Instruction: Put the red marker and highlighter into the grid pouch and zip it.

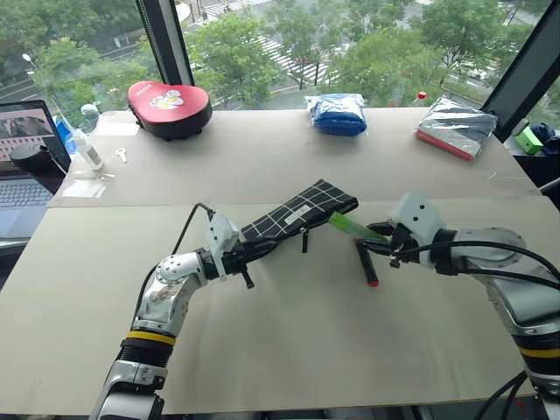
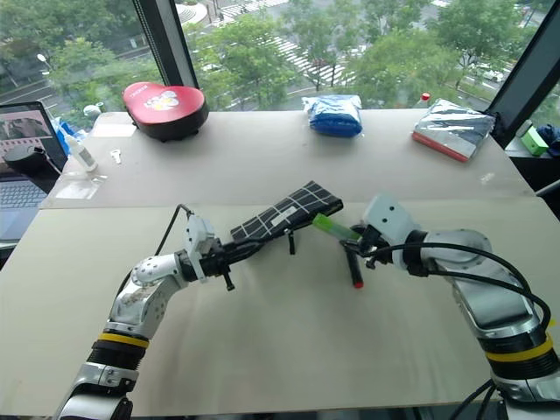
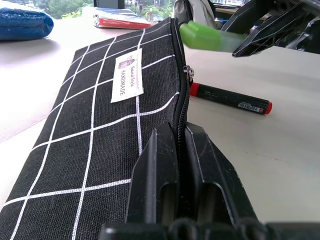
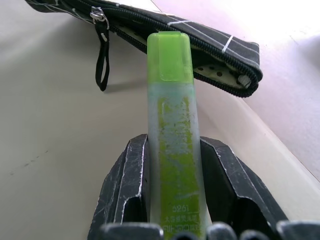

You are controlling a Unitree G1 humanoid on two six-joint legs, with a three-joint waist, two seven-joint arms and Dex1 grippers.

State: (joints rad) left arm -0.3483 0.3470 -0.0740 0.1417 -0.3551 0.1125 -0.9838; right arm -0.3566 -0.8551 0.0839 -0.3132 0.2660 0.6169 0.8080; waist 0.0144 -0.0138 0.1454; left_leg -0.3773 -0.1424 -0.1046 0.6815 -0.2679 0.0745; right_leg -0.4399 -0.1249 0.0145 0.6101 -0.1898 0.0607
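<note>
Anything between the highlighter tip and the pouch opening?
Nothing. In the right wrist view, the cap of the highlighter held in the right tool overlaps the opening of the unzipped grid pouch.

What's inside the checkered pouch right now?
Through the grid pouch's open zipper, only pale dotted lining shows. Deeper inside is hidden. The highlighter and red marker are outside.

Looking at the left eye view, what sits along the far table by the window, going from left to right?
Laptop → small bottle → red heart-shaped case → blue packet → silvery packet with a red edge → green object at the far right.
</note>
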